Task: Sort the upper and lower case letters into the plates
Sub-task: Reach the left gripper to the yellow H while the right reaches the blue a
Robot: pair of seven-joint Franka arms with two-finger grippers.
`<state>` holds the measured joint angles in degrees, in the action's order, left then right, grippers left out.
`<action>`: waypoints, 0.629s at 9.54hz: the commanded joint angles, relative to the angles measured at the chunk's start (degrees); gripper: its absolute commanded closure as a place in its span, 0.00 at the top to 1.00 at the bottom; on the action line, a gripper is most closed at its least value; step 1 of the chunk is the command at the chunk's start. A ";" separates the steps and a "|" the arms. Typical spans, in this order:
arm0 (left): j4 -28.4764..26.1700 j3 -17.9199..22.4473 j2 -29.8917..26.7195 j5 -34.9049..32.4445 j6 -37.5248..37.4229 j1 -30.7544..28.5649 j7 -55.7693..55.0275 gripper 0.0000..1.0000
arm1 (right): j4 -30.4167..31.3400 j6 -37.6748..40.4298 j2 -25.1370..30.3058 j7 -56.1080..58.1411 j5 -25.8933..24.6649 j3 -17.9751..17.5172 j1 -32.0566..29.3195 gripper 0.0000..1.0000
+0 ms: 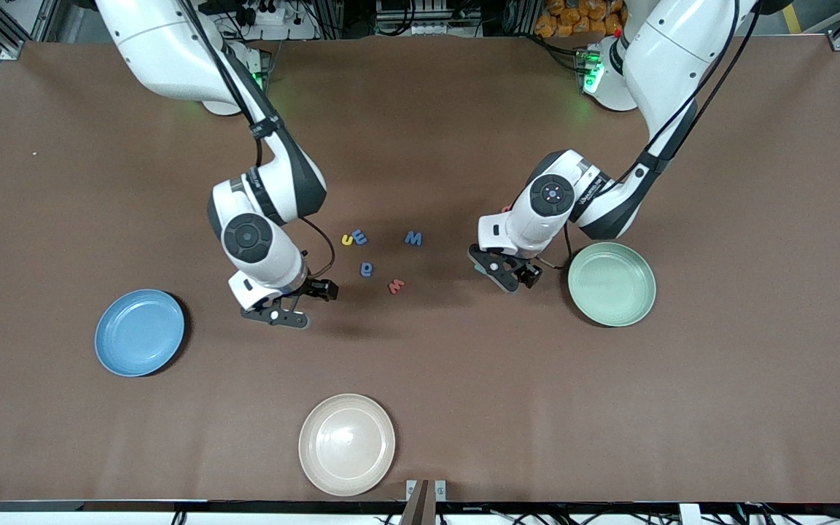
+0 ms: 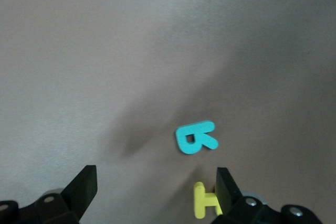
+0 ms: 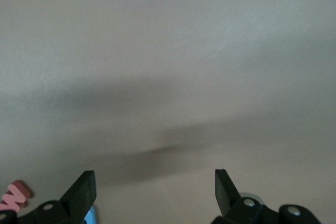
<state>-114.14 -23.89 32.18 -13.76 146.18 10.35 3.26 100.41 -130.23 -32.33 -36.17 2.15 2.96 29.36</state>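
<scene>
You've sorted nothing: sky blue round plate (image 1: pixel 139 332) and mint green round plate (image 1: pixel 612 284) sit empty, small foam letters (image 1: pixel 382 255) lie mid-surface between them, left end effector (image 1: pixel 502 273) and right end effector (image 1: pixel 290 305) hover open-jawed

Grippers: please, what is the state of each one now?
Left gripper: open, empty, over a teal letter.
Right gripper: open, empty, over the table.

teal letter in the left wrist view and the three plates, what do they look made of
Teal letter: likely foam or soft plastic; thick, flat, matte, evenly coloured.
Blue plate, green plate, cream plate: probably matte plastic or glazed ceramic; smooth, with soft highlights only. Cannot tell which.
</scene>
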 commanded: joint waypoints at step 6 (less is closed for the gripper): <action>-2.57 -0.72 1.22 0.49 0.95 1.96 -2.99 1.00 | 0.57 -5.37 -2.73 -7.68 3.28 0.38 9.75 1.00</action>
<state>-116.07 -24.51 33.35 -13.57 146.18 12.46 0.18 100.74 -133.51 -34.24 -42.84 3.25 2.89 37.94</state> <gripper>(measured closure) 0.000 0.000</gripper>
